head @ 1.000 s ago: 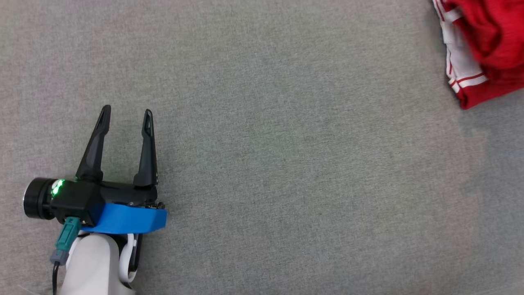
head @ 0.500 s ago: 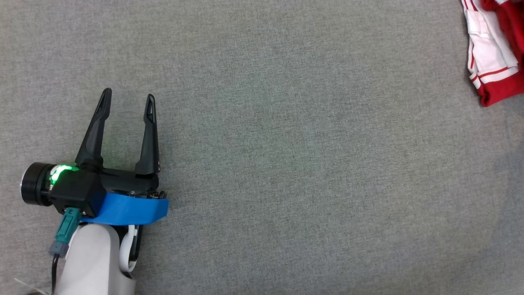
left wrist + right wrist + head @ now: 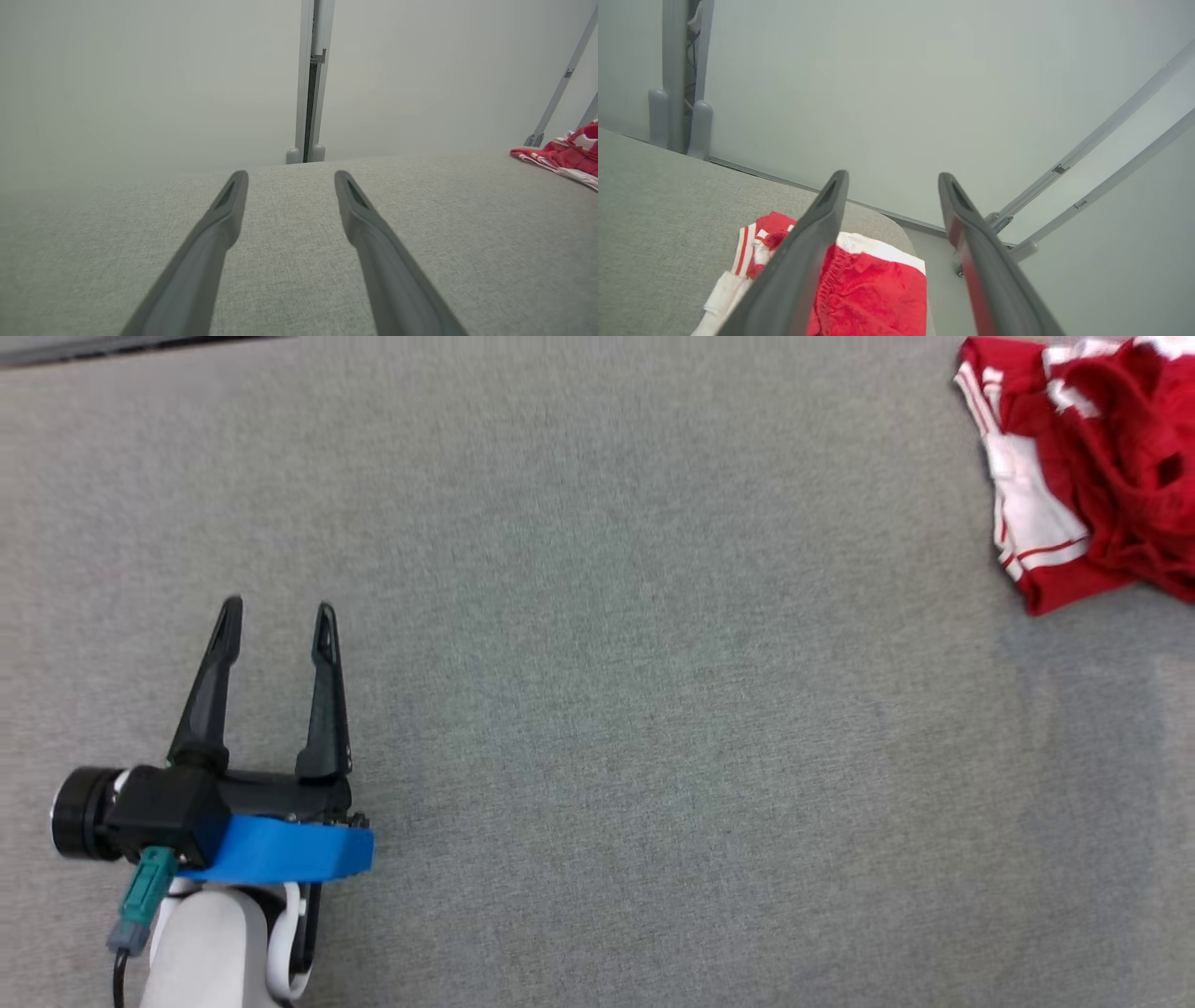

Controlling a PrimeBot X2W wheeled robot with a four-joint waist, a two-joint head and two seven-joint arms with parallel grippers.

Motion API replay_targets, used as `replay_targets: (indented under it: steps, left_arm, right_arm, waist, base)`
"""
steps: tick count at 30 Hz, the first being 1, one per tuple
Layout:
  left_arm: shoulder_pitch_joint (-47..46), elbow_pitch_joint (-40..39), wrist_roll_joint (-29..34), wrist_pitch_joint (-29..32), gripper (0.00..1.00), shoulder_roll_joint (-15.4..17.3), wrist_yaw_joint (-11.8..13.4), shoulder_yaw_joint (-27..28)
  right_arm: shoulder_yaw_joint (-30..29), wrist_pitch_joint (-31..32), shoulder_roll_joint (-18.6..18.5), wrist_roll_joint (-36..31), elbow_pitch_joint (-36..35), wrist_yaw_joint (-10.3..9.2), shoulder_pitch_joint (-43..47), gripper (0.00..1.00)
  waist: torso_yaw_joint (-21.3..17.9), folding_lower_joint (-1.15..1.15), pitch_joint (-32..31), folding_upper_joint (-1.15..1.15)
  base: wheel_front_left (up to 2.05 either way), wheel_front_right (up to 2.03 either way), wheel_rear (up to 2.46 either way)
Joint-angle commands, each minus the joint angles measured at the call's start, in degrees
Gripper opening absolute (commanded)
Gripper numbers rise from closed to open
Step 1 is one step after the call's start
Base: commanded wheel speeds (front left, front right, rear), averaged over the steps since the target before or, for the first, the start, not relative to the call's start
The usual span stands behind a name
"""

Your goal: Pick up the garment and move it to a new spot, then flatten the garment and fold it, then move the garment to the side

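Head view: left gripper [image 3: 276, 614] sat in the lower left of the frame, jaws pointing up the pic and spread wide w/ nothing between them, just the bare grey fabric surface [image 3: 653, 728]. Same story from the left wrist cam (jaws apart, only grey cloth in the gap).

The garment [image 3: 1111, 467] was a crumpled red and white heap way over in the upper right corner of the head view. It was partly cut off by the frame edge and well apart from the left gripper. A white panel w/ red stripes showed on the left side of the heap, the rest was rumpled red.

Right wrist cam: right gripper [image 3: 893, 175] had its jaws wide apart too, and afaict it wasn't holding anything. The garment lay on the grey surface in the lower middle of that frame, near the surface's rounded corner. The left-hand jaw in that pic crossed in front of the cloth, so I couldn't tell if it touched.

Background was a pale wall [image 3: 901, 70] and slanted grey bars [image 3: 1059, 168] at the right.
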Motion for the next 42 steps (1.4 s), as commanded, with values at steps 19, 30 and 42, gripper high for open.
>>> replay_targets:
  steps: [19,30,42]
  left_arm:
    - [11.04,1.91,-2.85,-0.13,1.0,-0.26,1.16,2.05]
    - [14.48,2.05,-3.91,-0.13,1.0,-0.28,1.74,2.24]
    - [17.6,2.29,-4.67,-0.13,1.0,-0.28,2.48,1.84]
  right_arm:
    - [-2.95,-0.72,21.14,1.05,-26.08,-0.05,30.7,1.0]
    - [-8.44,-0.73,26.51,2.81,-33.35,-0.04,45.39,1.0]
    - [-11.12,-0.73,29.66,2.23,-38.2,-0.04,55.26,1.0]
  waist:
    - [4.56,0.0,-16.7,0.0]
    - [5.4,0.0,-20.67,0.0]
    - [5.68,0.0,-23.98,0.0]
  base:
    - [0.0,0.0,0.0]
    - [0.0,0.0,0.0]
    - [0.0,0.0,0.0]
